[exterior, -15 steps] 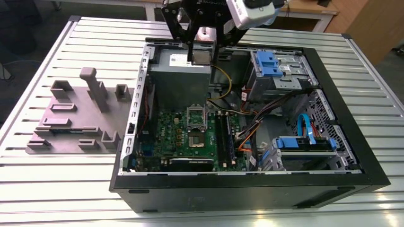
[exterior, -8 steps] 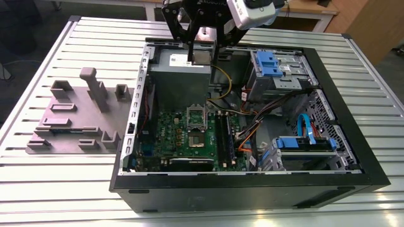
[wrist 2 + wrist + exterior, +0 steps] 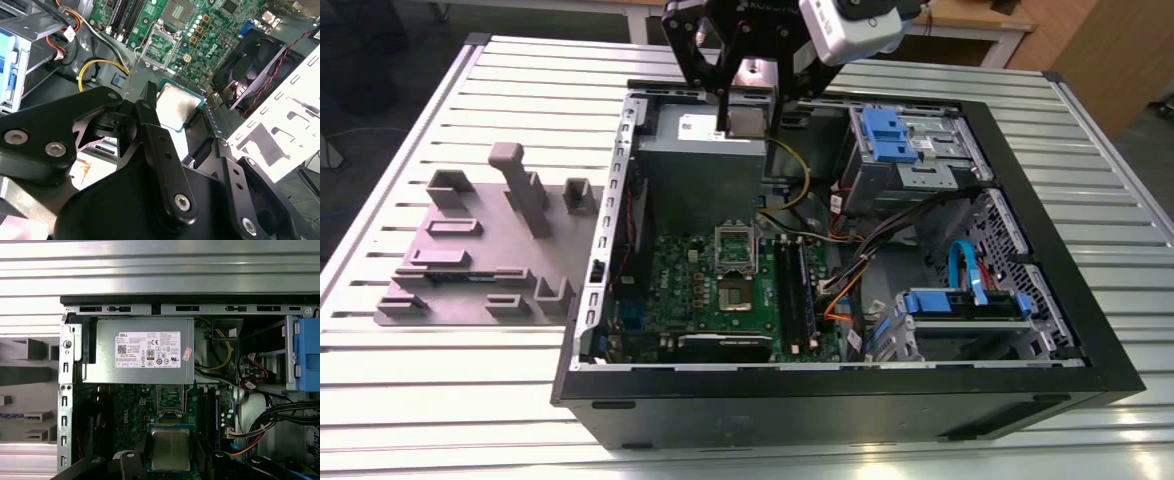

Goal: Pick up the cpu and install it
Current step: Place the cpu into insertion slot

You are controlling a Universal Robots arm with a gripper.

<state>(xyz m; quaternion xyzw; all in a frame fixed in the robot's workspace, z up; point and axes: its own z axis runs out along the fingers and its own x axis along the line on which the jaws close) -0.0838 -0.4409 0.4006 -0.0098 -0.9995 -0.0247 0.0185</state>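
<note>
The cpu (image 3: pixel 170 447) is a little shiny square. The gripper (image 3: pixel 171 457) has its jaws closed on it and holds it in the air over the open computer case (image 3: pixel 854 395). Inside the case are a green board (image 3: pixel 700 300) with an open socket (image 3: pixel 738 295), a grey power box (image 3: pixel 700 165), a black fan (image 3: pixel 250 70) and wires (image 3: pixel 854 265). A grey tray (image 3: pixel 467 250) sits on the table (image 3: pixel 454 400) beside the case, by the table's edge on the exterior view's left.

The cpu (image 3: pixel 170 449) has a shiny, smooth metal top. The table (image 3: pixel 520 80) is ribbed, silvery metal. The tray (image 3: pixel 500 250) looks dull grey plastic.
</note>
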